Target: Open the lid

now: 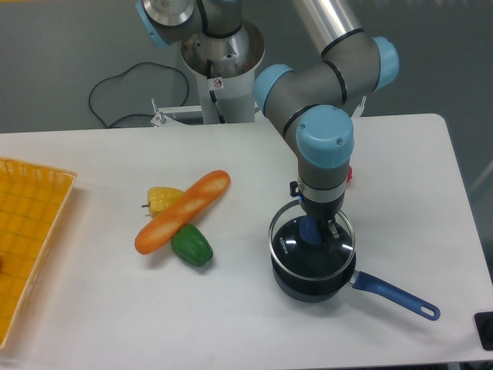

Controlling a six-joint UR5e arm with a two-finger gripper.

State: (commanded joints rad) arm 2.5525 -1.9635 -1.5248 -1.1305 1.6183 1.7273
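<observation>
Where the white table (385, 177) meets the left edge, a yellow mesh tray (31, 231) is cut off. Much of the dark blue saucepan (308, 287) sits hidden beneath the arm, its long blue handle (394, 296) pointing right. On or just above its rim lies the lid (296, 247), round clear glass ringed in thin metal. The gripper (318, 232) has its jaws closed on the lid's blue knob. Left lie an orange toy baguette, a green pepper (192, 246) and a yellow pepper (162, 199).

Grey UR5e arm (312, 81), light-blue joint caps.
Silver tube links, a black wrist band, small dark gripper (320, 230) below.
</observation>
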